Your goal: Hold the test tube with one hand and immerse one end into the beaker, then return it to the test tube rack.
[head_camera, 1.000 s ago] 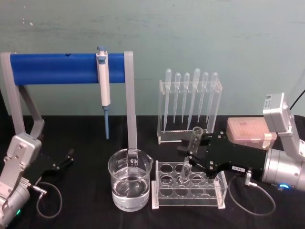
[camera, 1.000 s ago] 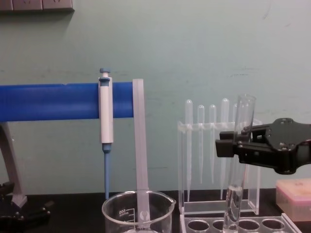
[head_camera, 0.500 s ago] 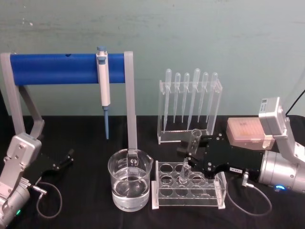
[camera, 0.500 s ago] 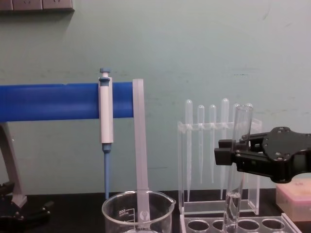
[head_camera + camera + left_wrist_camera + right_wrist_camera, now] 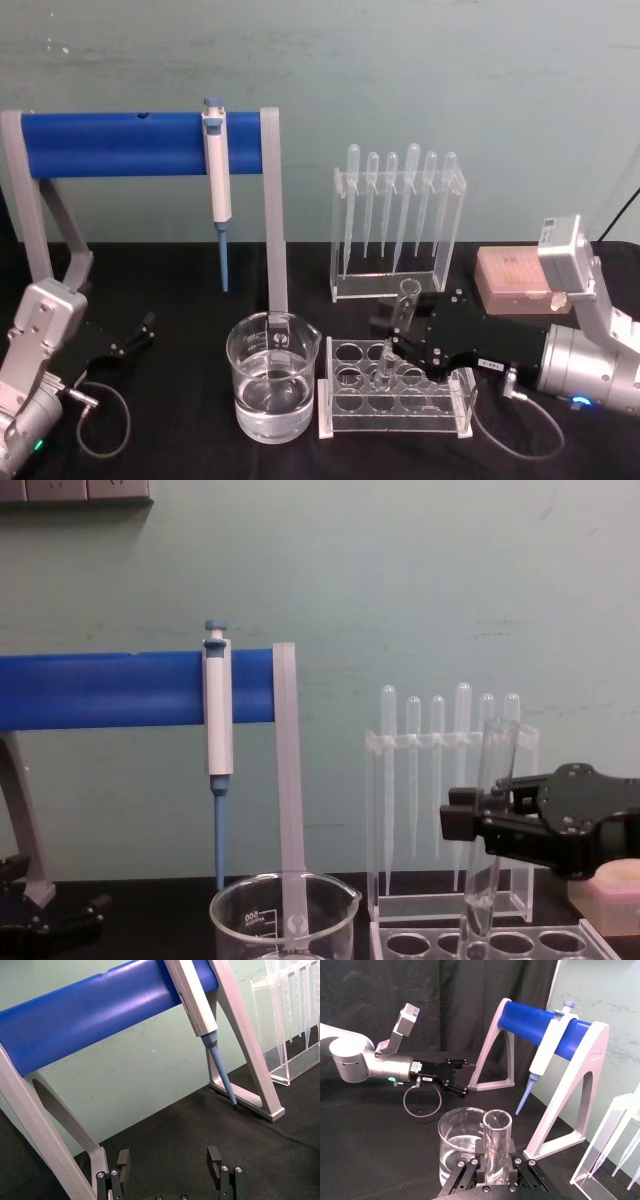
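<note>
The test tube (image 5: 404, 312) is a clear glass tube, leaning slightly, with its lower end in a hole of the clear tube rack (image 5: 440, 410). My right gripper (image 5: 398, 333) is shut on the tube's middle, reaching in from the right. The chest view shows the test tube (image 5: 491, 820) with the right gripper (image 5: 478, 822) clamped on it above the rack (image 5: 520, 943). In the right wrist view the test tube (image 5: 496, 1142) stands between the fingers (image 5: 515, 1157). The beaker (image 5: 272, 378), part full of clear liquid, stands left of the rack. My left gripper (image 5: 169, 1160) is parked open at the left.
A blue bar stand (image 5: 130, 143) holds a white-and-blue micropipette (image 5: 216, 175) behind the beaker. A clear rack of plastic pipettes (image 5: 398, 225) stands behind the tube rack. A pink tip box (image 5: 515, 280) sits at the right. A black cloth (image 5: 180, 290) covers the table.
My right gripper has moved down with the test tube, sinking its lower end deeper into the rack. The left arm has not moved.
</note>
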